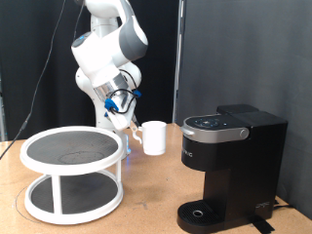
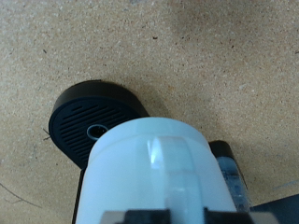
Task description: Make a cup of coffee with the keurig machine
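Note:
My gripper (image 1: 133, 130) is shut on the white cup (image 1: 153, 137) and holds it in the air, upright, between the round rack and the keurig machine (image 1: 239, 156). The machine is black, stands at the exterior view's right with its top lid down, and its round drip base (image 1: 200, 214) is bare. In the wrist view the cup (image 2: 154, 173) fills the foreground. One dark finger (image 2: 229, 177) lies on each side of its handle. The black round drip base (image 2: 89, 121) shows beyond the cup on the cork-coloured table.
A white two-tier round rack (image 1: 73, 166) with dark shelves stands at the exterior view's left on the wooden table (image 1: 146, 210). A black curtain hangs behind. The robot arm (image 1: 102, 49) rises at the back centre.

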Available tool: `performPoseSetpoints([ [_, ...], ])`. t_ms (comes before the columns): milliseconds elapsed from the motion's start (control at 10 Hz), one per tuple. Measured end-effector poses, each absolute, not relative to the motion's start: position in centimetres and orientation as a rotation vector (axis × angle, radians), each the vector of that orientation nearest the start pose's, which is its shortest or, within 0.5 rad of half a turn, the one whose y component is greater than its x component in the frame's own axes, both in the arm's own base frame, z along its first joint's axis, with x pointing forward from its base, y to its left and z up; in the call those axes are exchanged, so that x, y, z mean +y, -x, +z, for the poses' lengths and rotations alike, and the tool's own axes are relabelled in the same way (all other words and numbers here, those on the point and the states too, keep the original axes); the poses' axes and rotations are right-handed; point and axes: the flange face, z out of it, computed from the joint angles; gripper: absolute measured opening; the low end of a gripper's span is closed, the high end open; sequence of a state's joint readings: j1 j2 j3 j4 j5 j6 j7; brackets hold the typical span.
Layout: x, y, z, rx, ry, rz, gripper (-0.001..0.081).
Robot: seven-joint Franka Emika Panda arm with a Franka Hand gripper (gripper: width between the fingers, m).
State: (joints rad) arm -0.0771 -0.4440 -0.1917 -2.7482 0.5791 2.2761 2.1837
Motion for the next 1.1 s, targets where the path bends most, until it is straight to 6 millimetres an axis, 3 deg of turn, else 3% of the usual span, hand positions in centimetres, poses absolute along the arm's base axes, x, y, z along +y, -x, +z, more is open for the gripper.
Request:
performPoseSetpoints([
  [700,-6.8,-37.5,32.1,2.869,0.45,0.6,0.0001],
  [1100,-6.1,-39.6,30.5,2.918,0.435,0.57,0.0001],
])
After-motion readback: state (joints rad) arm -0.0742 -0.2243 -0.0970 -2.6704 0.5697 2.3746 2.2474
